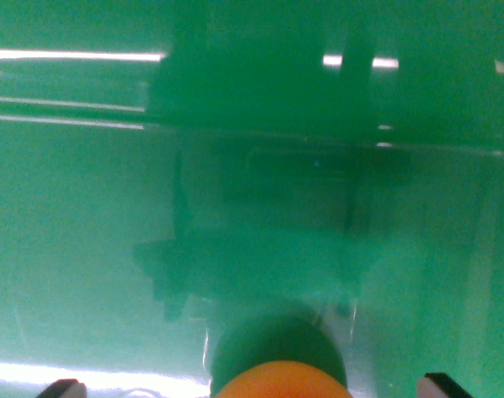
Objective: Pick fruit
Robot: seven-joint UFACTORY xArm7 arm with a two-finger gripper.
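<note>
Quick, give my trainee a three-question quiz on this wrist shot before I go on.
1. True or false: the fruit sits at the frame's bottom edge.
2. What colour is the surface? A) green B) white C) red
3. Fill in: the two claw tips show on either side of the ____.

Key: 1 true; 2 A; 3 fruit. The claw looks open, tips wide apart; contact with the fruit cannot be judged.

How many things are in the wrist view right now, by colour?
Orange fruit: 1
Dark claw fingertips, at the bottom corners: 2
Green glossy surface: 1
Total: 4
</note>
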